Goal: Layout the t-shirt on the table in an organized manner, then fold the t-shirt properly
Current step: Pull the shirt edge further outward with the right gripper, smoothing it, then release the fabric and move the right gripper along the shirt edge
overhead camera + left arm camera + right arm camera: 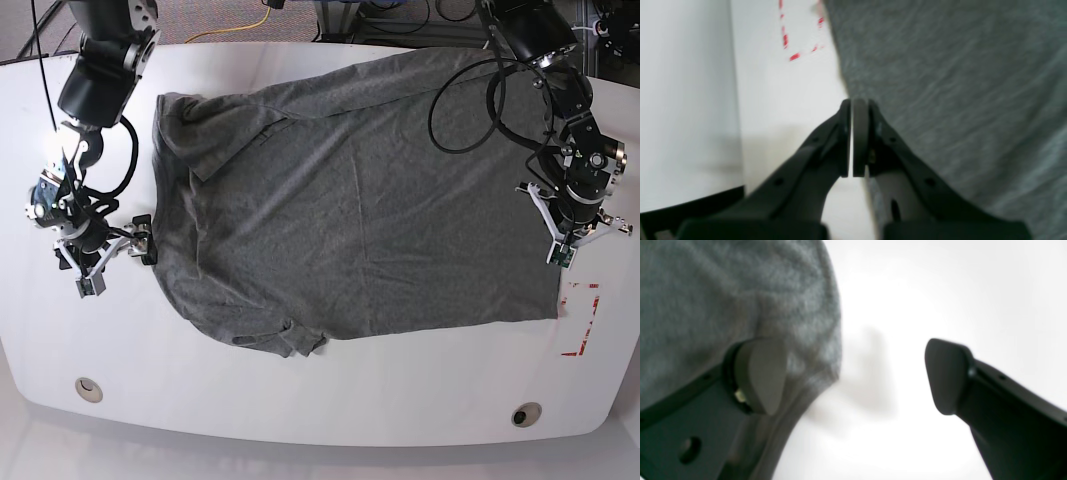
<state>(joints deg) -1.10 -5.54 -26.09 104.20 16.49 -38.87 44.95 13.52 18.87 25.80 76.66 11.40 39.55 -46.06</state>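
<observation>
**Layout stage: shirt spread flat, first fold not yet started**

Closest to the left wrist camera, the left gripper [852, 138] has its jaws pressed together with nothing between them, sitting just beside the hem edge of the t-shirt [350, 200]. A red tape rectangle [582, 320] lies on the surface [330, 400] near that corner.

The right gripper [853, 376] has its jaws wide apart and holds nothing; one finger hangs over the grey cloth at the collar end, the other over bare white surface.

The t-shirt lies spread across the middle of the surface, mostly flat, with one sleeve bunched at the near edge and the other folded over at the far corner.

Judged step: end of layout. The next move likely calls for:
- smoothing the two sleeves
- opening the left jaws
- pinching cloth edges on both sides before any fold
</observation>
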